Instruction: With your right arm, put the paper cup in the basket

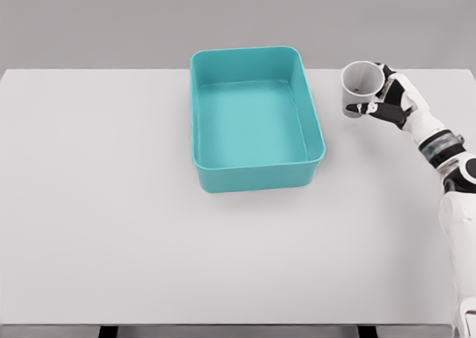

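Observation:
A white-grey paper cup (359,85) sits upright to the right of the teal basket (256,176), its open mouth showing. My right hand (379,100) is wrapped around the cup's right side, thumb across the lower front and fingers behind the rim. Cup and hand stand just off the basket's right wall, near the table's far edge. I cannot tell whether the cup rests on the table or is slightly lifted. The basket is a rectangular tub with nothing inside. My left arm does not show.
The white table (104,219) spreads wide on the left and toward the front. My right forearm (446,148) comes in along the right edge of the picture.

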You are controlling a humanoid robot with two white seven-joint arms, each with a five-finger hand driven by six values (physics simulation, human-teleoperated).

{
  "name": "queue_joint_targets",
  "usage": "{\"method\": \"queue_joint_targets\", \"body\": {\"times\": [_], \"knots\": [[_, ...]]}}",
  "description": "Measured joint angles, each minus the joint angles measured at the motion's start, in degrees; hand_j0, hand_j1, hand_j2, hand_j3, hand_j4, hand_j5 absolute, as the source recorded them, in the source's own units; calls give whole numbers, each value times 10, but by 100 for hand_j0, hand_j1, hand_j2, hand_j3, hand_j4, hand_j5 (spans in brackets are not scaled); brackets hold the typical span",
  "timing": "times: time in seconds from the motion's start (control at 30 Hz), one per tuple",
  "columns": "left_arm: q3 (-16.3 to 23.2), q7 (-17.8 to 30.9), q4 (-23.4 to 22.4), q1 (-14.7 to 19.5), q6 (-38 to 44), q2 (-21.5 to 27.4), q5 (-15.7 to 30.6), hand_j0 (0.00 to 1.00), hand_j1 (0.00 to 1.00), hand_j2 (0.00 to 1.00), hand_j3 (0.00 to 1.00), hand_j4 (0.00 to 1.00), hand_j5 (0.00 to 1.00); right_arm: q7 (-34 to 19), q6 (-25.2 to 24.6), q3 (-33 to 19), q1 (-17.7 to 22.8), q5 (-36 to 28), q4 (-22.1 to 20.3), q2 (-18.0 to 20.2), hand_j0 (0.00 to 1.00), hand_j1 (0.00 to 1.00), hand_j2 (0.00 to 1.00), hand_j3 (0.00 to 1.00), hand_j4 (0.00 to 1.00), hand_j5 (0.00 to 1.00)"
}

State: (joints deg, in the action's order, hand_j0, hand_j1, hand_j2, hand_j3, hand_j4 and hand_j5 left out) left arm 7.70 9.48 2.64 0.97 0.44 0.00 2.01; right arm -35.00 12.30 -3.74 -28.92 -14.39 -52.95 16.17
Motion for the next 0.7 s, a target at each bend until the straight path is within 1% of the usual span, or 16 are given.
{"method": "queue_joint_targets", "body": {"times": [0.13, 0.23, 0.33, 0.47, 0.7], "knots": [[0, 0, 0, 0, 0, 0, 0, 100, 100, 100, 100, 100, 100, 0, 0, 1, 17, 1, -45, 4, 60, 60, 60, 60, 60, 60], [0, 0, 0, 0, 0, 0, 0, 100, 100, 100, 100, 100, 100, 0, 0, 1, 22, 2, -79, 5, 60, 60, 60, 60, 60, 60], [0, 0, 0, 0, 0, 0, 0, 100, 100, 100, 100, 100, 100, 0, 1, 2, 26, 3, -102, 6, 60, 60, 60, 60, 60, 60], [0, 0, 0, 0, 0, 0, 0, 100, 100, 100, 100, 100, 100, 0, 2, 3, 26, 3, -114, 6, 60, 60, 60, 60, 60, 60], [-1, 0, 0, 0, 0, 0, 0, 100, 100, 100, 100, 100, 100, 0, 2, 3, 26, 3, -118, 6, 60, 60, 60, 60, 60, 60]]}}
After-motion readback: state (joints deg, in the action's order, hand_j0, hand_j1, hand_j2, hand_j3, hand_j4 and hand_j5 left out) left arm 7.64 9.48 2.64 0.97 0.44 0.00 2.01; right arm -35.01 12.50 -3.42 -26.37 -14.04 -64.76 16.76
